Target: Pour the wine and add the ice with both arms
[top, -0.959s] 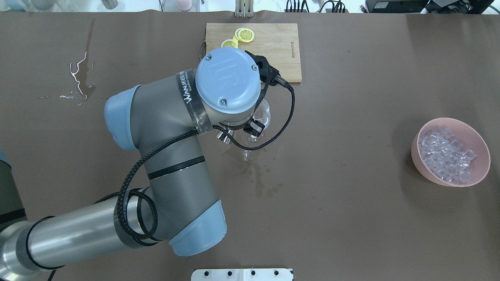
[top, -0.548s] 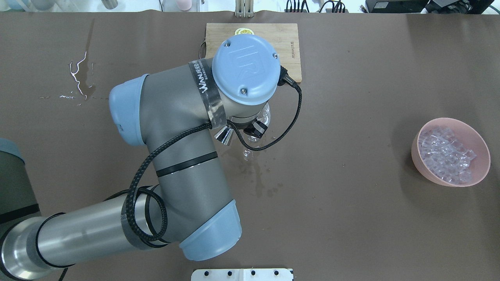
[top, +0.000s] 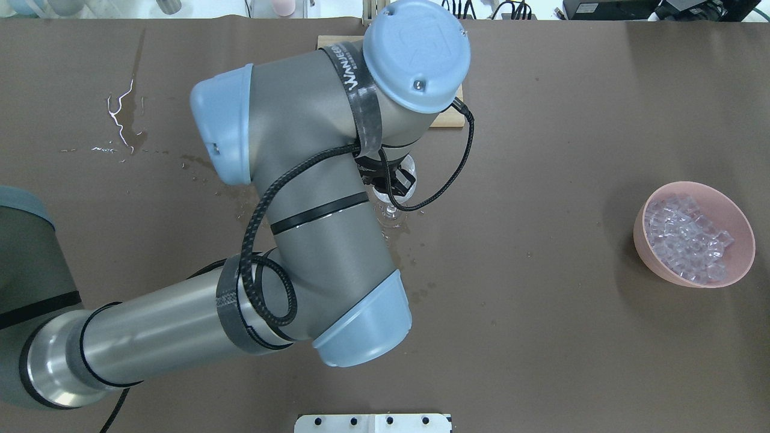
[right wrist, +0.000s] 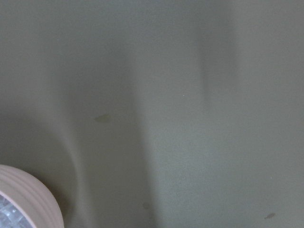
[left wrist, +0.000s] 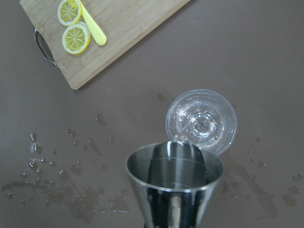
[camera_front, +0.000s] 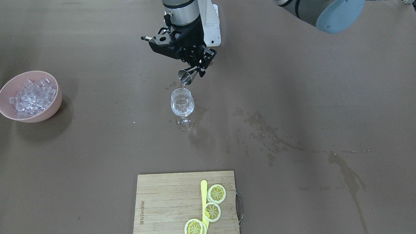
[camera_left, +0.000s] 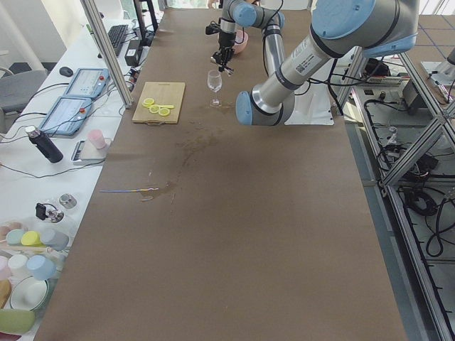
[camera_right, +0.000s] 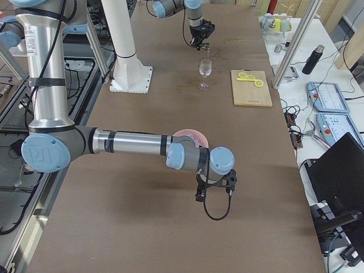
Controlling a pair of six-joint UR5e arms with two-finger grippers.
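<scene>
1. One pincer, the left gripper (camera_front: 196, 69), clamped a steel jigger (camera_front: 186, 77), tipped at the wine glass's (camera_front: 182, 104) twelve o'clock so wine (left wrist: 176, 172) fell inside.
2. Ice (camera_front: 31, 94) lay in the pink bowl (camera_front: 45, 113) at the glass's nine o'clock, with the right gripper (camera_right: 215, 192) near it. Whether that gripper was wide or narrow, I could not tell.

Open tabletop (camera_front: 113, 130) between wine glass (camera_front: 182, 104) and pink bowl (camera_front: 45, 113), cutting board (camera_front: 162, 195) well apart, left arm (top: 313, 240) over the glass

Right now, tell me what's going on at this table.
The left gripper holds a steel jigger tipped over the wine glass, with a thin stream of wine running in. The right gripper hangs beside the pink bowl of ice; open or shut, I cannot tell. I see no ice in the glass yet.
</scene>
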